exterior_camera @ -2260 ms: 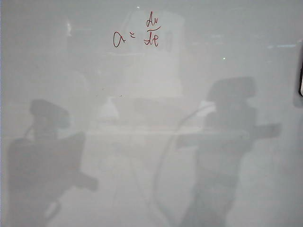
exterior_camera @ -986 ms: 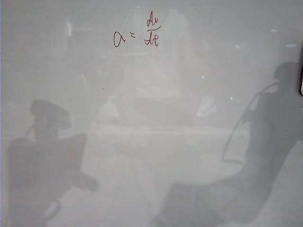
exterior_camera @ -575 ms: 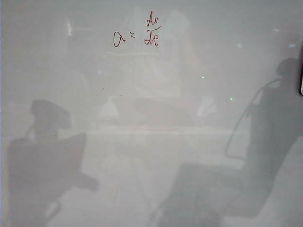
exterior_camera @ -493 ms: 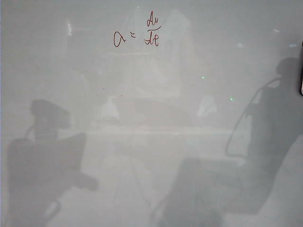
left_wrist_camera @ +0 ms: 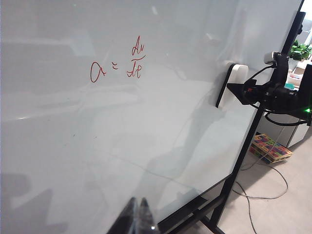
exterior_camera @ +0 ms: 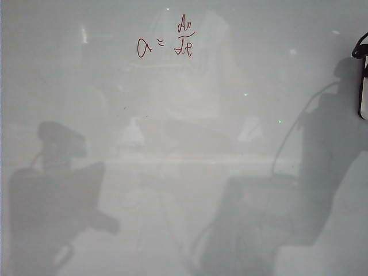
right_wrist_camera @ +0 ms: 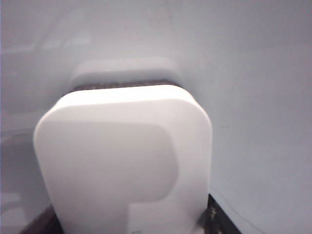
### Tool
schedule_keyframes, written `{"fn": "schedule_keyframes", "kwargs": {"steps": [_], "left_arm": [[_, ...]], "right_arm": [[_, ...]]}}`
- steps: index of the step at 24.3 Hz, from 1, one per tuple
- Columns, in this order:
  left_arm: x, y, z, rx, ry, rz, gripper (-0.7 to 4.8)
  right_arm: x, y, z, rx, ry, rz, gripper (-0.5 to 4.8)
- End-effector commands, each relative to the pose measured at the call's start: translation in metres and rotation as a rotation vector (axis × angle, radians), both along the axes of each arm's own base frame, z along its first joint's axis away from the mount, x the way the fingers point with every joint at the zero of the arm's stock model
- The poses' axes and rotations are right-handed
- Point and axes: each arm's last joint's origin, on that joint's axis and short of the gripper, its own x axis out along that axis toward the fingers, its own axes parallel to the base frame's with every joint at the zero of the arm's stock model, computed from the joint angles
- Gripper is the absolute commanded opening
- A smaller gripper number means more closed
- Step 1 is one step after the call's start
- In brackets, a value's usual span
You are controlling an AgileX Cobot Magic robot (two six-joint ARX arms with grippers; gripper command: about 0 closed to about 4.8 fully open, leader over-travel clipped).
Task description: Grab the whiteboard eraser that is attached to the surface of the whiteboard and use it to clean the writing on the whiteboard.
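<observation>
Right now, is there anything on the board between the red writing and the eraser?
No. In the left wrist view, only bare whiteboard lies between the writing and the eraser, just shadows and reflections.

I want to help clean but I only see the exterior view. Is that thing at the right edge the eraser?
Observer: Yes; the left wrist view shows the whole white whiteboard eraser stuck on the whiteboard.
Operator: Is an arm touching it?
Observer: The right wrist view shows the eraser with a dark finger either side of it; contact is unclear.
Operator: And the other arm?
Observer: The left end effector is well away from the eraser, fingers together.
</observation>
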Motion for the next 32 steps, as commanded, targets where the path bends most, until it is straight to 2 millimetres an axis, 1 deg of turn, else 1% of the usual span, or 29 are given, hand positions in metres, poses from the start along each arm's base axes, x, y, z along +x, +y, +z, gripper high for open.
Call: {"fn": "schedule_keyframes", "kwargs": {"steps": [1, 2, 4, 8, 10, 12, 14, 16, 18, 20, 22, 26, 28, 30, 32], "left_arm": [[0.000, 0.000, 0.001, 0.002, -0.010, -0.005, -0.05], [0.000, 0.000, 0.001, 0.002, -0.010, -0.005, -0.05], [0.000, 0.000, 0.001, 0.002, -0.011, -0.005, -0.05], [0.000, 0.000, 0.001, 0.002, -0.011, -0.005, -0.05], [0.000, 0.000, 0.001, 0.003, -0.012, -0.004, -0.05], [0.000, 0.000, 0.001, 0.003, -0.011, -0.004, -0.05], [0.000, 0.000, 0.001, 0.003, -0.012, -0.004, -0.05], [0.000, 0.000, 0.001, 0.003, -0.011, -0.004, -0.05], [0.000, 0.000, 0.001, 0.003, -0.011, -0.004, -0.05], [0.000, 0.000, 0.001, 0.003, -0.011, -0.004, -0.05], [0.000, 0.000, 0.001, 0.003, -0.012, -0.003, -0.05], [0.000, 0.000, 0.001, 0.002, -0.011, 0.011, -0.05], [0.000, 0.000, 0.001, 0.002, -0.011, 0.011, -0.05], [0.000, 0.000, 0.001, 0.002, -0.011, 0.011, -0.05], [0.000, 0.000, 0.001, 0.002, -0.011, 0.011, -0.05]], "right_arm": [[0.000, 0.005, 0.004, 0.000, -0.023, 0.036, 3.04], [0.000, 0.005, 0.005, 0.000, -0.024, 0.033, 3.02], [-0.002, 0.006, 0.006, 0.000, -0.022, 0.033, 2.71], [-0.008, 0.007, 0.007, 0.002, 0.031, 0.035, 2.69], [-0.013, 0.008, 0.011, 0.003, 0.030, 0.040, 2.63], [-0.023, 0.009, 0.021, 0.003, -0.004, 0.084, 2.60], [-0.038, 0.020, 0.037, 0.000, -0.068, 0.196, 2.59], [-0.051, 0.029, 0.048, -0.003, -0.126, 0.270, 2.59], [-0.063, 0.039, 0.057, 0.000, -0.171, 0.322, 2.59], [-0.070, 0.046, 0.060, 0.005, -0.189, 0.351, 2.59], [-0.073, 0.055, 0.062, -0.010, -0.191, 0.372, 2.51], [-0.071, 0.082, 0.076, -0.195, -0.120, 0.363, 2.52], [-0.066, 0.100, 0.091, -0.287, -0.100, 0.341, 2.52], [-0.058, 0.128, 0.107, -0.391, -0.058, 0.314, 2.51], [-0.054, 0.149, 0.116, -0.461, -0.035, 0.307, 2.51]]}}
